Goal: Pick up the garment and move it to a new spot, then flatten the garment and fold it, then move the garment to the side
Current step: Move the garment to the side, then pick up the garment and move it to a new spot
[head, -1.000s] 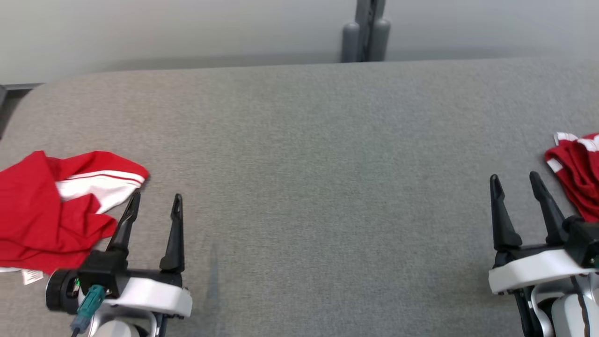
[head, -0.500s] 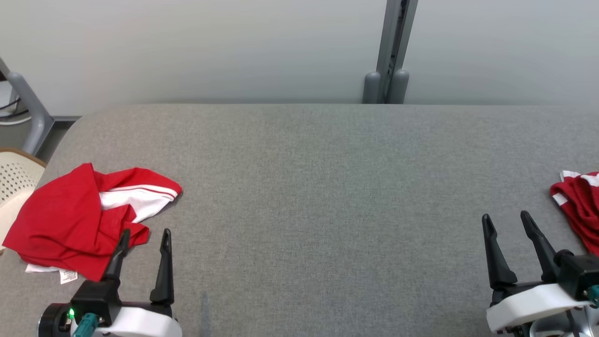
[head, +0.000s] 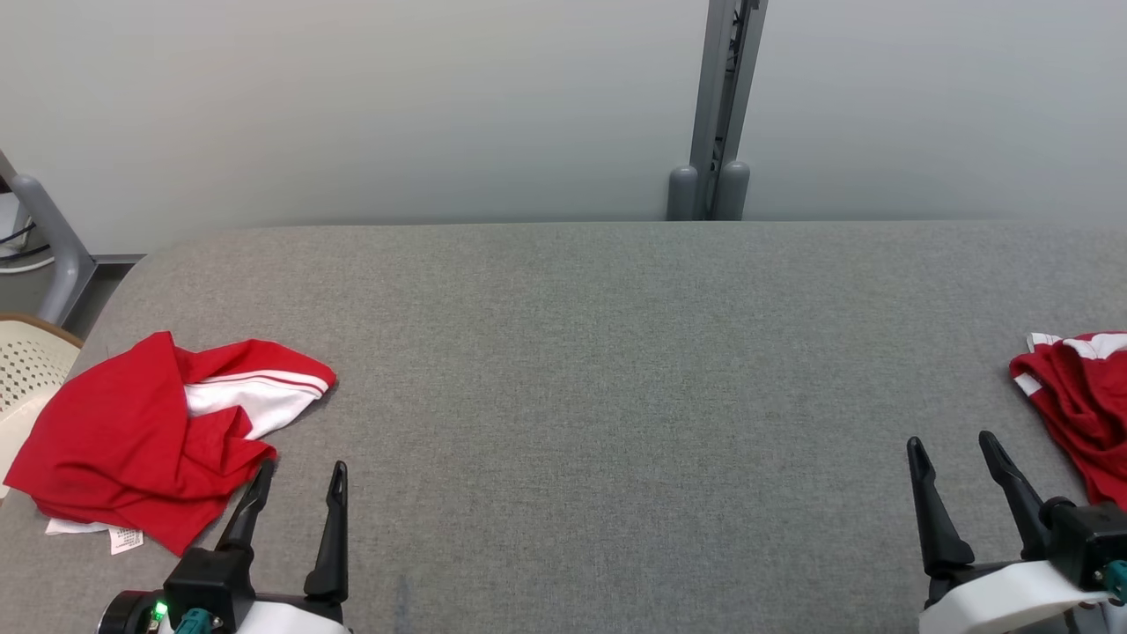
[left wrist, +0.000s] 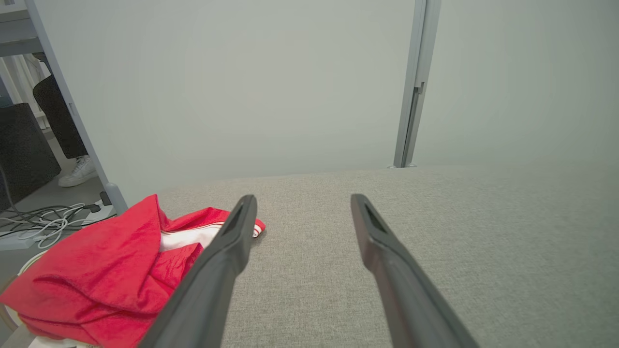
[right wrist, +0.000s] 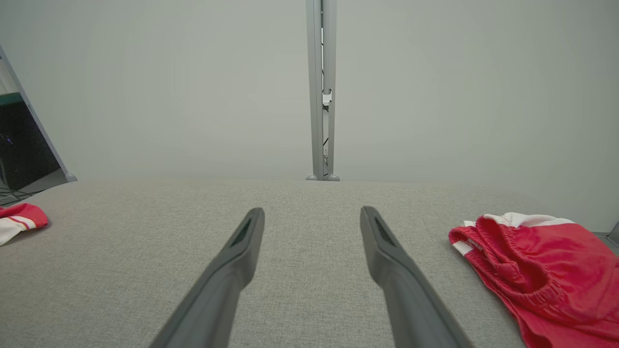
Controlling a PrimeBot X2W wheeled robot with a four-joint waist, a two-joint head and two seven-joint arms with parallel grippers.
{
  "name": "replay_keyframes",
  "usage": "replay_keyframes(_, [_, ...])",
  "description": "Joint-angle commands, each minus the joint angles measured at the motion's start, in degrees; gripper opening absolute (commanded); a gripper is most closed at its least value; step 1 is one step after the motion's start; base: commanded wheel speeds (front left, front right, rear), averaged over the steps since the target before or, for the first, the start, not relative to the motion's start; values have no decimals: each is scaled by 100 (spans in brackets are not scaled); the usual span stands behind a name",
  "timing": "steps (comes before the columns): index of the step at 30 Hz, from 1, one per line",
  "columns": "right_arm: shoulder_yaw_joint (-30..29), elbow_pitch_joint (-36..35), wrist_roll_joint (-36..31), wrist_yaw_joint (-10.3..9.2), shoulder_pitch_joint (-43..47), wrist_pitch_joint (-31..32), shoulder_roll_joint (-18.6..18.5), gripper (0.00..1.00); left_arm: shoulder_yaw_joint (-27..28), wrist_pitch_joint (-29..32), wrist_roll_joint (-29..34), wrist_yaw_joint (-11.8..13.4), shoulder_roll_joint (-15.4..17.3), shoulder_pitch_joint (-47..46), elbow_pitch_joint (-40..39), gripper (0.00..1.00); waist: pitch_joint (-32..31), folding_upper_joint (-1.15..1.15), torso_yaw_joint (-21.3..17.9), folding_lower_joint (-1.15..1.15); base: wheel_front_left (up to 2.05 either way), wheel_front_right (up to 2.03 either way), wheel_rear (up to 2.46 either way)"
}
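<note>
Along the counter's [head: 599,352] near edge, the left tool [head: 301,468] and right tool [head: 951,440] both gape wide, empty. The crumpled red garment [head: 123,440] lies just beside the left tool, by the left edge (white stripes showing). Red shorts [head: 1079,396] lie near the right tool, at the right edge. Past the far edge stands a post [head: 718,106].

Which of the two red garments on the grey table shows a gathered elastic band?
The right-hand garment, beside the right gripper; the left garment shows a smooth white panel instead.
</note>
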Motion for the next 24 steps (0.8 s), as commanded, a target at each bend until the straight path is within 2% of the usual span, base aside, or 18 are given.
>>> replay_keyframes(1, [-11,-39,-14,-1,52,6,-16,100,-13,-2,30,-15,19,12,18,100,-5,0,3,0,0,0,0])
replay_keyframes(18, [-49,-76,-18,-1,67,-33,5,100,-64,8,-43,26,44,-85,121,100,3,0,19,0,0,0,0])
replay_keyframes(24, [-49,-142,-16,0,106,-36,12,100,-47,-13,-67,47,-30,-189,157,100,19,0,321,0,0,0,0])
